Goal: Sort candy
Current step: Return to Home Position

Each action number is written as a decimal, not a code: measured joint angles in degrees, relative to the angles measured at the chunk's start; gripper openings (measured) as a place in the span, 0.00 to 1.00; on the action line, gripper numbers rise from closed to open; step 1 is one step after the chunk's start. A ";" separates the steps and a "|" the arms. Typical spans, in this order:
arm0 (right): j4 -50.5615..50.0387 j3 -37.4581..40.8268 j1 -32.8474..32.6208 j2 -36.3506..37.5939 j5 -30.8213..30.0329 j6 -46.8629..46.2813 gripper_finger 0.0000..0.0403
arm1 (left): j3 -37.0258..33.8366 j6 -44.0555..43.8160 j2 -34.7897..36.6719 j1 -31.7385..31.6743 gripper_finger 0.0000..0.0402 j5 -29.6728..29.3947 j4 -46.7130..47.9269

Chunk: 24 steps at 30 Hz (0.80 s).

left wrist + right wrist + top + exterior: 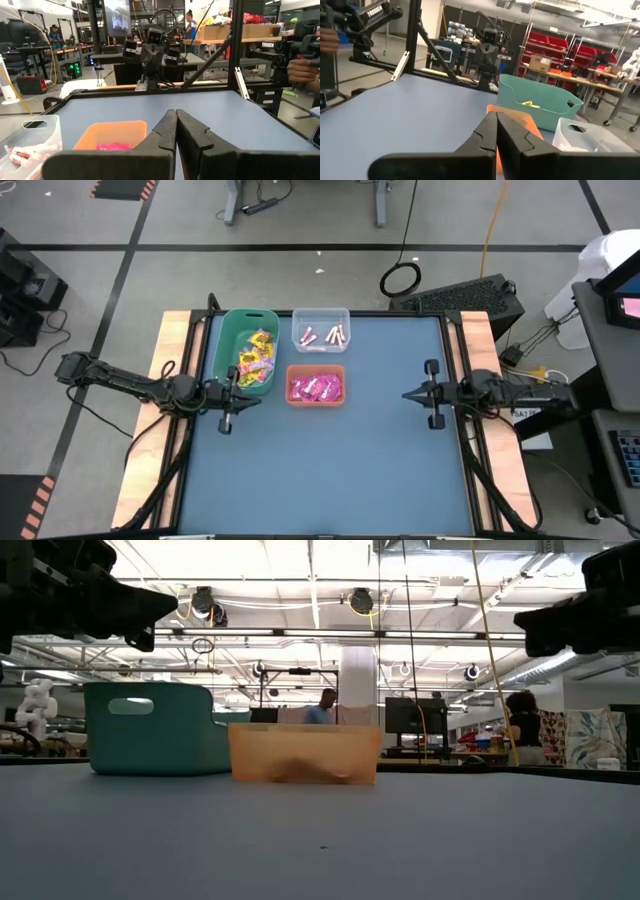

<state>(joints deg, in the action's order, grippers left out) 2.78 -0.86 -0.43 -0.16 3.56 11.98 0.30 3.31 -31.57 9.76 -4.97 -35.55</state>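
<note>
Both arms were raised, left hand (250, 397) near the tabletop's (330, 465) left edge, right hand (410, 393) near its right edge, fingers pressed together.

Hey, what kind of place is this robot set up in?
Likely a robotics lab or workshop: an exposed ceiling with hanging lamps, shelves of red bins, and computer monitors beyond the table.

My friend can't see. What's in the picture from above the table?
Seen from above, a blue table holds three bins near one edge: a green bin of yellow candy, a clear bin with pale sticks, and an orange bin of pink candy. The left gripper is shut by the green bin, and the right gripper is shut over bare table.
</note>
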 joint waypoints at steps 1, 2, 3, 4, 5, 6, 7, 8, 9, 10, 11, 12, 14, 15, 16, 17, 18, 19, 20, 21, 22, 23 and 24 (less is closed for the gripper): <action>-0.55 0.00 0.54 0.00 0.67 -0.06 0.00 | 0.00 0.00 0.00 0.00 0.03 0.02 0.02; -1.30 0.00 0.96 0.00 0.98 0.13 0.00 | 0.00 0.00 0.00 0.00 0.03 0.02 0.02; -1.32 0.00 1.24 -0.21 1.02 0.07 0.00 | 0.00 0.00 0.00 0.00 0.03 0.04 0.02; -1.28 0.00 1.30 -0.53 1.08 -0.02 0.00 | 0.00 0.00 0.00 0.00 0.03 0.04 0.10; -1.29 0.00 1.29 -0.74 1.15 -0.08 0.00 | 0.00 0.00 0.00 0.00 0.03 0.04 0.09; -1.31 0.00 1.29 -0.81 1.24 -0.13 0.00 | 0.00 0.00 0.00 0.00 0.03 0.06 0.10; -1.28 0.00 1.27 -0.81 1.29 -0.44 0.00 | 0.00 0.00 0.00 0.00 0.03 0.06 0.08; -1.28 0.00 1.21 -0.81 1.31 -0.78 0.00 | 0.00 -0.01 0.00 0.00 0.03 0.06 0.14; -1.28 0.00 1.13 -0.83 1.30 -1.15 0.00 | 0.00 -0.04 0.00 0.00 0.03 0.08 0.21; -1.28 0.00 1.12 -0.83 1.31 -1.44 0.00 | -0.02 -0.08 0.00 0.01 0.03 0.09 0.26; -1.28 0.00 1.12 -0.83 1.28 -1.47 0.00 | -0.03 -0.23 0.00 0.06 0.03 0.13 0.32; -1.28 0.00 1.12 -0.83 1.21 -1.39 0.00 | -0.04 -0.44 0.00 0.04 0.03 0.22 0.54; -1.33 0.00 1.12 -0.81 0.41 -1.02 0.00 | -0.04 -0.80 -0.02 0.04 0.03 0.28 0.93; -1.24 0.00 1.12 -0.79 -0.60 -1.11 0.00 | -0.04 -1.09 0.00 0.04 0.03 0.28 1.13; -1.04 0.00 1.12 -0.79 -1.66 -1.36 0.00 | -0.04 -1.44 0.00 0.04 0.03 0.30 1.51; -0.93 0.00 1.12 -0.74 -2.07 -1.51 0.00 | -0.04 -1.52 0.00 0.06 0.03 0.39 2.00; -0.95 0.00 1.12 -0.65 -2.11 -1.50 0.00 | -0.04 -1.55 -0.01 0.13 0.03 0.52 2.38; -0.95 0.00 1.12 -0.64 -1.90 -1.47 0.00 | -0.04 -1.60 -0.02 0.25 0.03 0.68 2.41; -1.02 0.00 1.12 -0.59 -1.56 -1.30 0.00 | -0.04 -1.64 0.00 0.51 0.03 0.87 2.31; -1.18 0.00 1.12 -0.59 -1.23 -1.05 0.00 | -0.04 -1.62 0.00 0.76 0.03 0.98 2.17; -1.30 0.00 1.12 -0.59 -0.80 -0.86 0.00 | -0.04 -1.62 0.00 0.94 0.03 1.06 2.16; -1.49 0.00 1.11 -0.59 -0.57 -0.75 0.00 | -0.04 -1.62 0.00 0.98 0.03 1.11 2.16; -1.57 0.00 1.10 -0.59 -0.59 -0.76 0.00 | -0.04 -1.51 0.00 1.05 0.03 1.11 2.16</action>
<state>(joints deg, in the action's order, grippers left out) 1.21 -0.86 0.67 -0.75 2.96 11.22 0.25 1.81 -31.57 10.81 -3.86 -33.39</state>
